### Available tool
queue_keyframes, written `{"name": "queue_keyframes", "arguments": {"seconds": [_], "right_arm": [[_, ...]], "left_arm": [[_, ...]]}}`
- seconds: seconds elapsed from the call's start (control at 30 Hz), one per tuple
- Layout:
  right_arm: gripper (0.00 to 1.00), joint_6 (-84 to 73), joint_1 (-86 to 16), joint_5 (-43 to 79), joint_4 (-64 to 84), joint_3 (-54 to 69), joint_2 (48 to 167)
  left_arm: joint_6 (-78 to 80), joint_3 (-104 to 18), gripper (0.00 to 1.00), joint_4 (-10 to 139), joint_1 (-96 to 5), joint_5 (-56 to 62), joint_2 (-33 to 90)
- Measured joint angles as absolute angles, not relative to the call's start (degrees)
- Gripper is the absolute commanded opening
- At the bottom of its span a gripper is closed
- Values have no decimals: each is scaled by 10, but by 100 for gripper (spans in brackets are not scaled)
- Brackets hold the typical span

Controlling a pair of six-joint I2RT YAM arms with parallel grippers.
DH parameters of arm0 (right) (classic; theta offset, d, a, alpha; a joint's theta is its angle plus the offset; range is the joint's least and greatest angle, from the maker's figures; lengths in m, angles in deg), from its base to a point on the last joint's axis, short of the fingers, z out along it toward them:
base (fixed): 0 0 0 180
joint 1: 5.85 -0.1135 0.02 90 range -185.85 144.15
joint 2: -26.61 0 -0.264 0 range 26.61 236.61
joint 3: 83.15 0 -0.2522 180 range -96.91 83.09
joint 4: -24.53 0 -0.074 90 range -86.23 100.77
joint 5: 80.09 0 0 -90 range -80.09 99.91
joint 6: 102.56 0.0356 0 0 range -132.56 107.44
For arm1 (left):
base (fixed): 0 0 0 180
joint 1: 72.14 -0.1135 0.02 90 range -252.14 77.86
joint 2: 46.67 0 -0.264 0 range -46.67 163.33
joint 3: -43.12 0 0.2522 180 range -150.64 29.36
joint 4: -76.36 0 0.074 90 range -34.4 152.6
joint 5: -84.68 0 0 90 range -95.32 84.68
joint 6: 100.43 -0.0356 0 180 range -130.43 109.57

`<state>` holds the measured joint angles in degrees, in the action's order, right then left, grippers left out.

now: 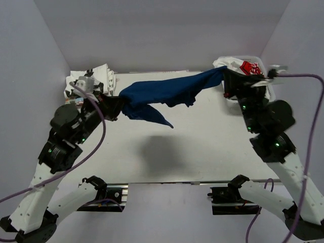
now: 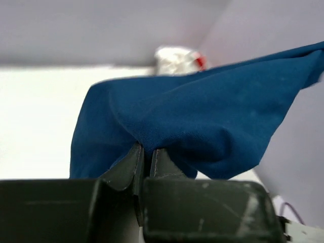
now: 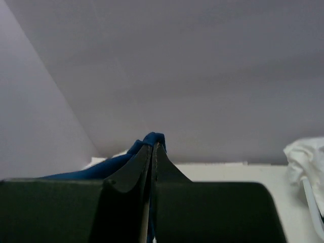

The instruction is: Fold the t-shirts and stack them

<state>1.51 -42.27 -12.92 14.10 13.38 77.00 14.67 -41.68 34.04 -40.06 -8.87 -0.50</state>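
A plain dark blue t-shirt hangs stretched in the air across the back of the table between both grippers. My left gripper is shut on its left end; in the left wrist view the cloth bunches over the closed gripper. My right gripper is shut on the right end; in the right wrist view a fold of blue cloth pokes out above the closed gripper. A white tee with red print lies in a heap at the back right.
A pile of white printed cloth sits at the back left corner. The white heap also shows in the right wrist view. Grey walls enclose the white table. The shirt casts a shadow on the table's middle.
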Motion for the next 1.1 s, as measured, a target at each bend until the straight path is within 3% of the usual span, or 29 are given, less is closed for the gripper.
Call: {"name": "queue_keyframes", "arguments": {"seconds": [0.17,0.27,0.3,0.37,0.4,0.43,0.47,0.53,0.57,0.6,0.67,0.7,0.73,0.9,1.1], "right_arm": [[0,-4,-423,-103,119,111,691],[0,-6,-423,-120,106,107,668],[0,-5,-424,-133,100,108,670],[0,4,-423,-177,83,111,691],[0,10,-422,-201,79,116,710],[0,21,-421,-226,75,130,733],[0,33,-418,-245,70,151,755],[0,69,-408,-269,49,202,814],[9,85,-401,-272,38,226,849],[32,103,-392,-270,21,249,898],[42,127,-374,-252,-25,267,992],[82,135,-368,-240,-50,270,1032],[90,144,-363,-230,-68,271,1057],[90,141,-359,-182,-78,275,1047],[90,128,-359,-126,-39,313,983]], "left_arm": [[134,-441,2,373,-402,-24,-62],[136,-445,15,392,-402,-14,-69],[138,-448,15,392,-402,-17,-59],[148,-454,18,389,-402,-36,-12],[153,-457,25,384,-403,-52,22],[159,-460,40,380,-405,-69,61],[163,-460,98,375,-406,-89,106],[172,-456,99,363,-411,-120,197],[178,-451,99,355,-413,-134,248],[185,-446,99,335,-416,-150,300],[192,-435,99,293,-420,-170,372],[196,-425,99,277,-421,-177,395],[200,-407,99,262,-421,-184,403],[218,-301,99,251,-422,-179,307],[220,-201,99,302,-410,-87,226]]}}
